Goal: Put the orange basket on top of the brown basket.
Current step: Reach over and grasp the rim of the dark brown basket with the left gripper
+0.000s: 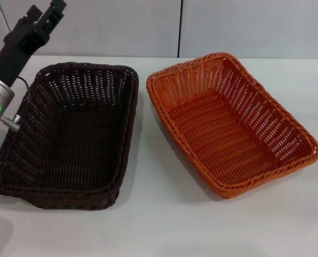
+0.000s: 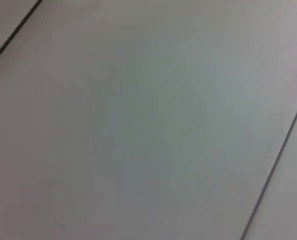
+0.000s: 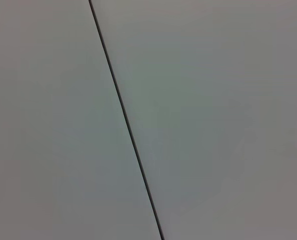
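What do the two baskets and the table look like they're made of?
The orange basket looks like woven wicker, perhaps plastic rattan: uniform strands, open-weave sloping sides, a braided rim and a slight sheen. The brown basket shows the same weave and rim in a near-black, duller finish. The table looks like a smooth, matte white laminate or painted board; the pictures leave it open.

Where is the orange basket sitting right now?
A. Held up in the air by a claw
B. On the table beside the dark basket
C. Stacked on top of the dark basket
B: the orange basket rests on the table, beside the brown basket and not touching it.
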Robot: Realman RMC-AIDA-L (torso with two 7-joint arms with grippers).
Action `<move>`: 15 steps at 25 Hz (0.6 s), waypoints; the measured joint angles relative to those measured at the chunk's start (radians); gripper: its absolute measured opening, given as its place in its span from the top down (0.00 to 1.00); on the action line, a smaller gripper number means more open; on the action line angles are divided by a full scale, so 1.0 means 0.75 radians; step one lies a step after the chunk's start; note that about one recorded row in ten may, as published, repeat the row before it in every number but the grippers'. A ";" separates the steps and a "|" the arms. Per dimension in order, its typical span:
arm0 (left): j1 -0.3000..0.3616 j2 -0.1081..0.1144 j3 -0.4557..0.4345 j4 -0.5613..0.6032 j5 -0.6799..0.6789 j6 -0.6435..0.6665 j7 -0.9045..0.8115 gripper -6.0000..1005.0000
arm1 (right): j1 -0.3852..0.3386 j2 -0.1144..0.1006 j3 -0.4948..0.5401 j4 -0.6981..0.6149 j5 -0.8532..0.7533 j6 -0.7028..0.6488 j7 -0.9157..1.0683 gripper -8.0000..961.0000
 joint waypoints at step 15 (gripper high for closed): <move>0.015 0.003 0.061 0.029 -0.001 -0.011 -0.001 0.14 | 0.006 -0.001 0.003 -0.004 0.002 -0.011 0.007 0.28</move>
